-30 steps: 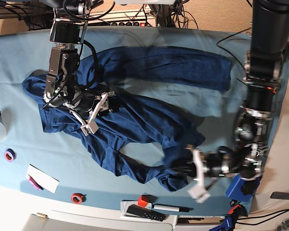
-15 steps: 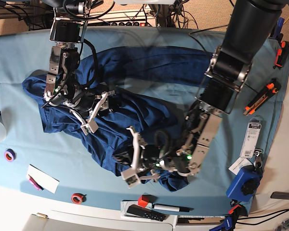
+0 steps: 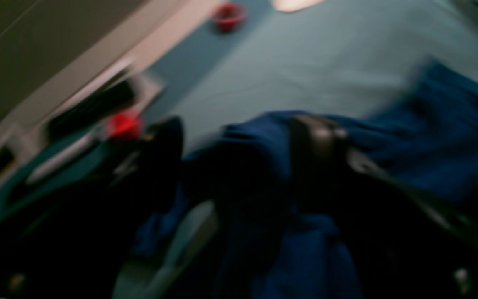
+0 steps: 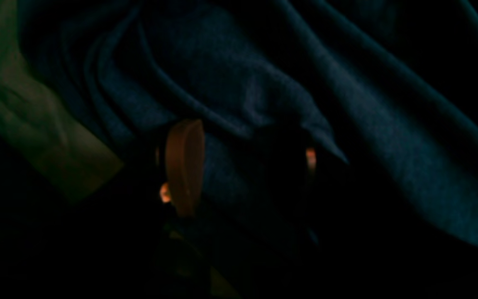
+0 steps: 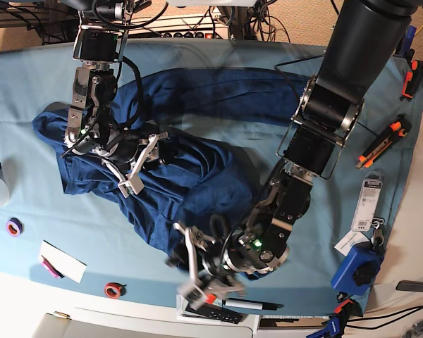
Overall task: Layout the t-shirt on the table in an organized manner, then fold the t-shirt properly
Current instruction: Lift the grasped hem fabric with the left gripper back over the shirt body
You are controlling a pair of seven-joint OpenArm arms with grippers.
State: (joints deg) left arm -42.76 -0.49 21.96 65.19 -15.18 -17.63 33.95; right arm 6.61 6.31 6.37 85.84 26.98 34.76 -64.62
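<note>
The dark navy t-shirt (image 5: 197, 176) lies crumpled across the teal table (image 5: 56, 77), one long sleeve stretched along the far side. My right gripper (image 5: 144, 165) hovers part open above the shirt's left part; its wrist view shows both fingers apart over navy folds (image 4: 243, 83), around the right gripper (image 4: 247, 162). My left gripper (image 5: 190, 266) hangs at the shirt's front bunch near the table's front edge, blurred by motion. In the left wrist view the left gripper (image 3: 241, 141) has its fingers spread wide, with a fold of the t-shirt (image 3: 450, 124) lying between them above the table (image 3: 305, 62).
Along the front edge sit a red tape roll (image 5: 113, 289), a purple roll (image 5: 14, 227), a white card (image 5: 62, 260), a red cube (image 5: 210, 293), a black remote (image 5: 211, 311) and a marker (image 5: 250, 305). Orange-handled tools (image 5: 381, 144) and a blue device (image 5: 359, 271) lie at the right.
My left arm has swept from the right side leftward along the front, dragging the shirt's lower bunch with it. The right arm has stayed put.
</note>
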